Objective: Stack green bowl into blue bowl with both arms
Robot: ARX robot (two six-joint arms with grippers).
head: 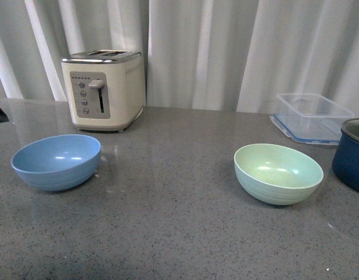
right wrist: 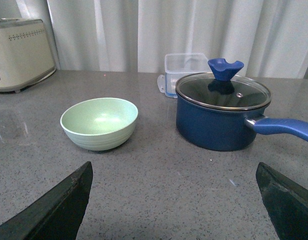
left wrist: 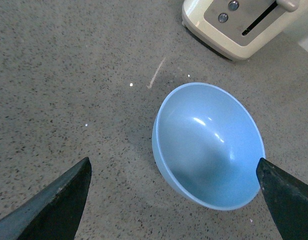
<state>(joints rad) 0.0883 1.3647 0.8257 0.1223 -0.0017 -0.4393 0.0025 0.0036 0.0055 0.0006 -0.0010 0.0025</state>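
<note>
The green bowl [head: 278,173], lower right of front view, judged light, rigid, slick, best pinched at its rim; left gripper [left wrist: 173,162] and right gripper [right wrist: 174,165] both gape empty.

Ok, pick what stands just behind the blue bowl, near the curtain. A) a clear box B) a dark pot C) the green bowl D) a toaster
D: in the front view the toaster stands on the counter just behind the blue bowl.

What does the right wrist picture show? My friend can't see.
A green bowl sits empty on a grey table, apart from a lidded navy pot. The open right gripper faces them; a toaster and a clear container stand behind.
</note>
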